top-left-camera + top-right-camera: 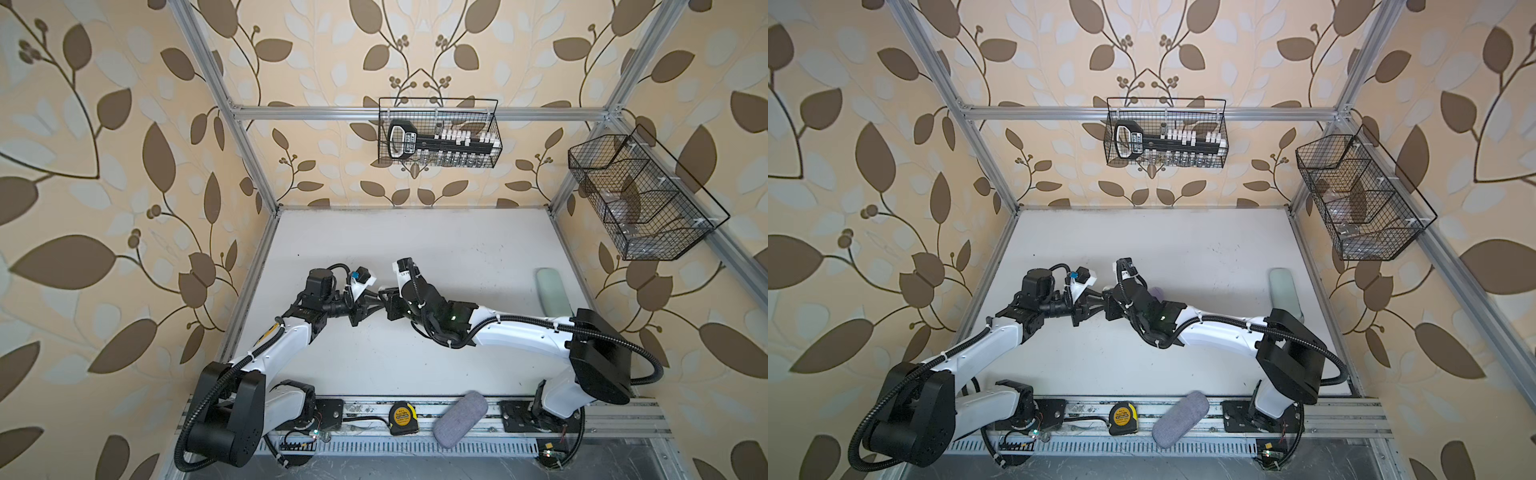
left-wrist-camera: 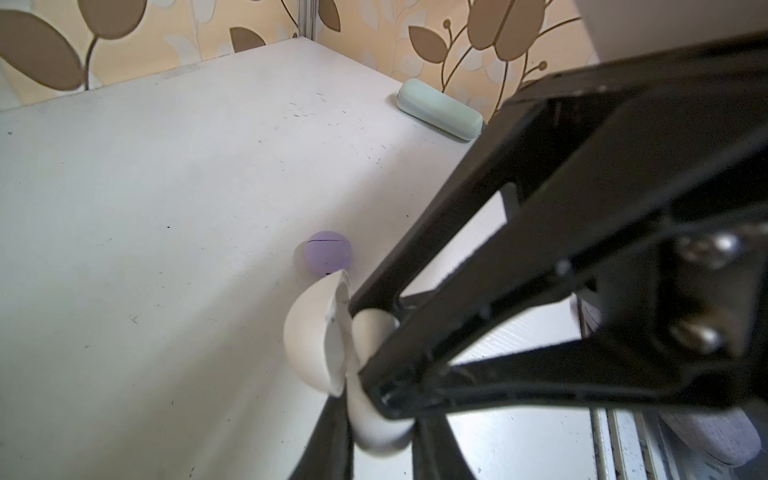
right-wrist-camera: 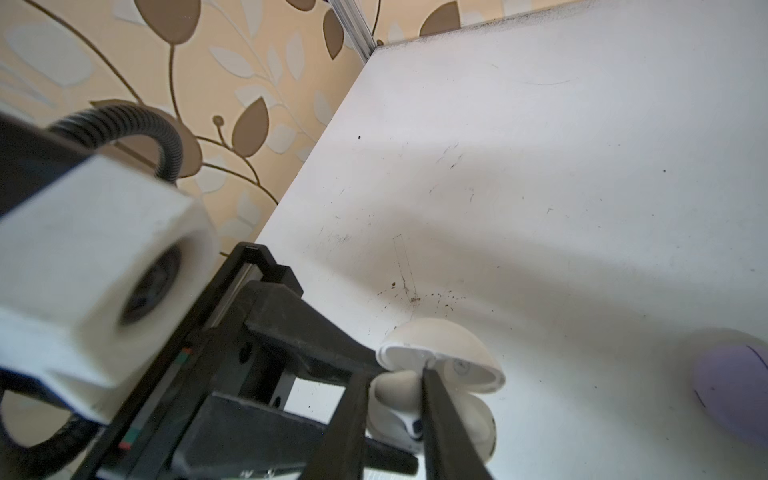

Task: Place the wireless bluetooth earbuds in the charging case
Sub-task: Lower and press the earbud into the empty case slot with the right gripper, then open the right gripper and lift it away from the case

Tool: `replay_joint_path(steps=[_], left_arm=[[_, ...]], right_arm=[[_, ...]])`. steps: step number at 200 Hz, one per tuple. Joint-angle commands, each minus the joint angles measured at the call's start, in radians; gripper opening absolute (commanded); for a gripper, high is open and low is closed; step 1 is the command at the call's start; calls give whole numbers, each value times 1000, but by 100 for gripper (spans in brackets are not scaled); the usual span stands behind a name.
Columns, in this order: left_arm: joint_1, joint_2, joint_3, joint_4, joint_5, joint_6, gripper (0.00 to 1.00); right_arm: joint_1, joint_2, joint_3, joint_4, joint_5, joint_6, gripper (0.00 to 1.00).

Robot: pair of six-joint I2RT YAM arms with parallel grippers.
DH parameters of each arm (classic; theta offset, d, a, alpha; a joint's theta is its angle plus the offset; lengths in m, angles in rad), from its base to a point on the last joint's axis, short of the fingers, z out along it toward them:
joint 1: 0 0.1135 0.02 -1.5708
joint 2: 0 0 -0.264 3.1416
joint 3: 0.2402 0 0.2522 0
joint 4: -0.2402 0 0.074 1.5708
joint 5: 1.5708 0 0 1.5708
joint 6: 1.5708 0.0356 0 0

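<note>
My left pincer [image 2: 365,353] is clamped shut on the lower half of the white charging case [image 2: 316,340], holding it up off the tabletop [image 1: 415,241]. The case's lid is swung open, away from my fingers. My right pincer [image 3: 392,372] meets it head-on from the opposite side, its two thin fingers only narrowly apart and reaching into the open mouth of the case. Between those fingers, against the case's lower half, sits what looks like a white earbud [image 3: 411,424] with a dark tip. I cannot tell whether my right fingers are pinching it or only straddling it.

A lavender case [image 2: 328,253] lies closed on the tabletop just past the open lid, apart from both pincers. A pale green oblong case [image 2: 440,108] rests well beyond my pincers, by the wall.

The label on the yellow tape measure [image 1: 402,417] behind my arms is too small to read. So is the writing on the black tool in the wire basket [image 1: 440,133].
</note>
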State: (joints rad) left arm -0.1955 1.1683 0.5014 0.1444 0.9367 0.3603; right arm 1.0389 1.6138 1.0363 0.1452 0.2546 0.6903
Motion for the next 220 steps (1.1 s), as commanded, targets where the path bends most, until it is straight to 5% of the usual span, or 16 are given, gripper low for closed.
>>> replay_joint_path(steps=[1,171,220], left_arm=[[-4,-16,17,28,28,14,6],[-5,-18,23,0,45,41,5],[-19,-25,27,-46,52,99,4]], right_arm=[[12,-3,40,-17,-8,-4,24],[-75,-108,8,-55,-38,15,26],[-221,-32,198,-359,-301,26,26]])
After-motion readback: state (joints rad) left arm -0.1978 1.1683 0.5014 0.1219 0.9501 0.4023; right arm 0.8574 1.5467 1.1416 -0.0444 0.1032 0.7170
